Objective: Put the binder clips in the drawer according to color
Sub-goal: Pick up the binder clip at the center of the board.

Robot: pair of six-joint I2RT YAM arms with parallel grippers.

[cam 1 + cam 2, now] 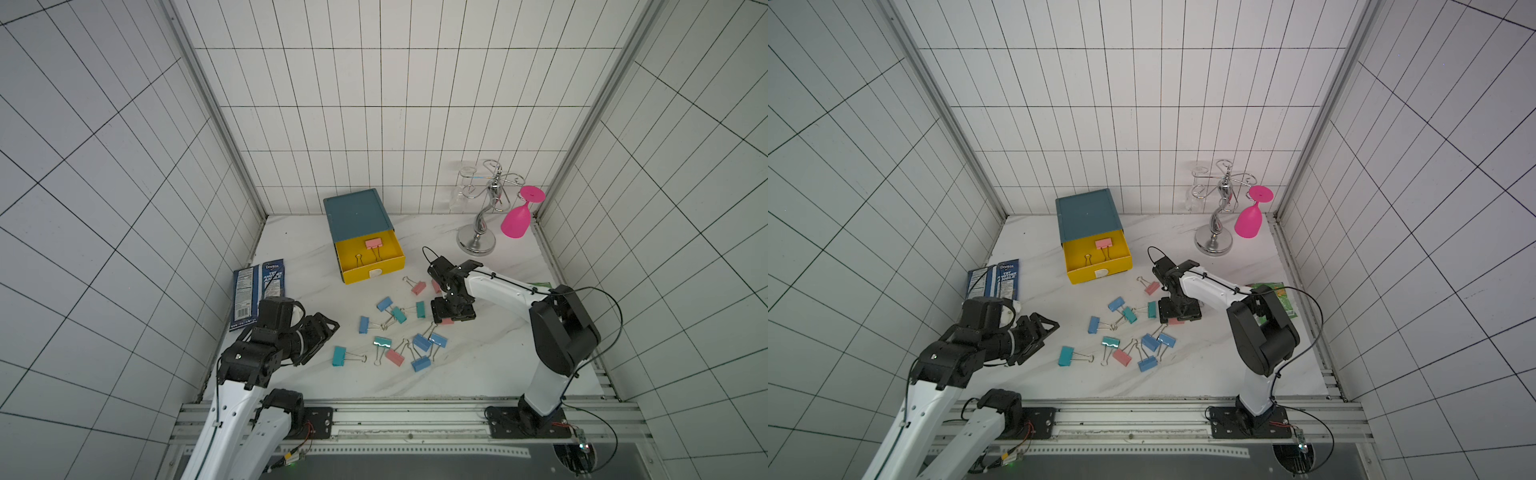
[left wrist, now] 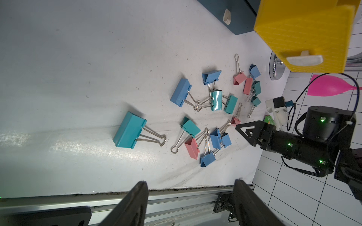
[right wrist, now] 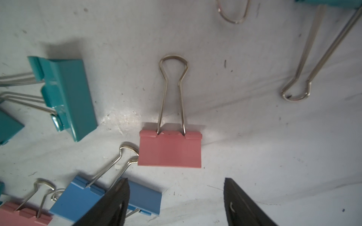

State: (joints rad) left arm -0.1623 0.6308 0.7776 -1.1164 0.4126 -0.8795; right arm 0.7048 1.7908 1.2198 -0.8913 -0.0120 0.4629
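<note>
**Sorting barely begun: one pink clip stored, the rest loose on the table**

In both top views the drawer cabinet (image 1: 356, 212) stands at the upper centre of the white table (image 1: 478, 374). Its yellow top drawer (image 1: 395, 266) is pulled out toward the bottom of the frame. Inside lies a stored pink clip (image 1: 374, 243). Beside it a second wire handle shows, but its body colour cannot be made out. In the left wrist view a teal drawer front (image 2: 235, 19) beneath looks shut.

More than a dozen binder clips (image 1: 422, 341), pink, blue and teal, lie loose in a cluster at centre frame below the drawer. Several have their handles tangled.

The right gripper (image 3: 175, 180) hangs over the cluster's right edge, its claw spread wide and holding nothing. A loose pink clip (image 3: 170, 149) lies flat just ahead of its fingers, untouched. The left gripper (image 1: 322, 338) sits at the cluster's lower left, also spread and empty.

The task looks to be at an early stage. Nearly every clip is yet to be moved, and the blue and teal ones will probably need another drawer opened.
</note>
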